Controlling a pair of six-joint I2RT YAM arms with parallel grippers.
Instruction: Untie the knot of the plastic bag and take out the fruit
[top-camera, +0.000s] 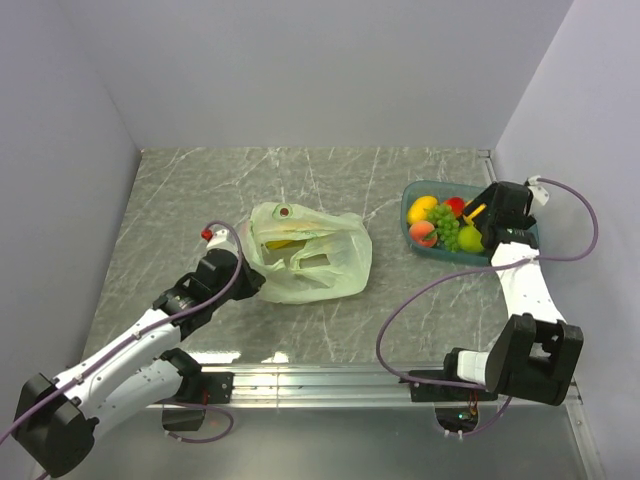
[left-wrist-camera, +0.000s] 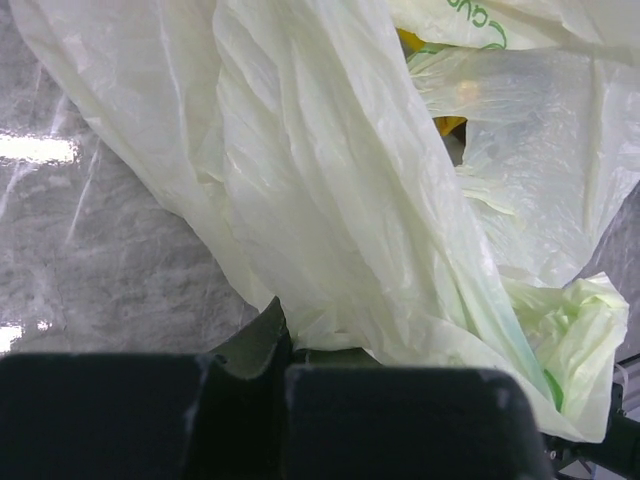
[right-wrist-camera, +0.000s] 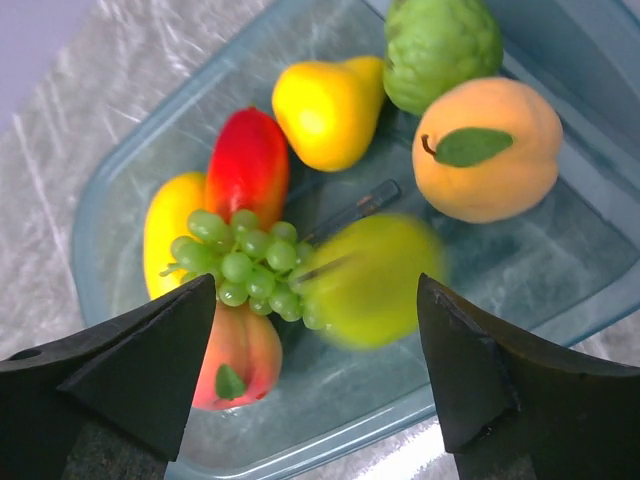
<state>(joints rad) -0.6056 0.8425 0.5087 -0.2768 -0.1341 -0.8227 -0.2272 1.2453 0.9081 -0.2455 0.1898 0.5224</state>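
Note:
The pale green plastic bag (top-camera: 310, 255) lies crumpled mid-table with its mouth gaping. My left gripper (top-camera: 250, 283) is shut on its near left edge; in the left wrist view the film (left-wrist-camera: 330, 200) bunches out of the shut fingers (left-wrist-camera: 285, 345). Something yellow (left-wrist-camera: 447, 124) shows inside the bag. The knot is hidden among the folds. My right gripper (top-camera: 468, 222) hangs open over the blue tray (top-camera: 415, 192). Between its jaws (right-wrist-camera: 316, 280), untouched and blurred, is a yellow-green fruit (right-wrist-camera: 380, 285) beside green grapes (right-wrist-camera: 245, 262).
The tray (right-wrist-camera: 560, 270) also holds a yellow pear (right-wrist-camera: 325, 110), a red fruit (right-wrist-camera: 247, 165), two peaches (right-wrist-camera: 487, 150), a knobbly green fruit (right-wrist-camera: 440, 40) and a yellow mango (right-wrist-camera: 168, 225). Walls close three sides; the tray stands by the right wall.

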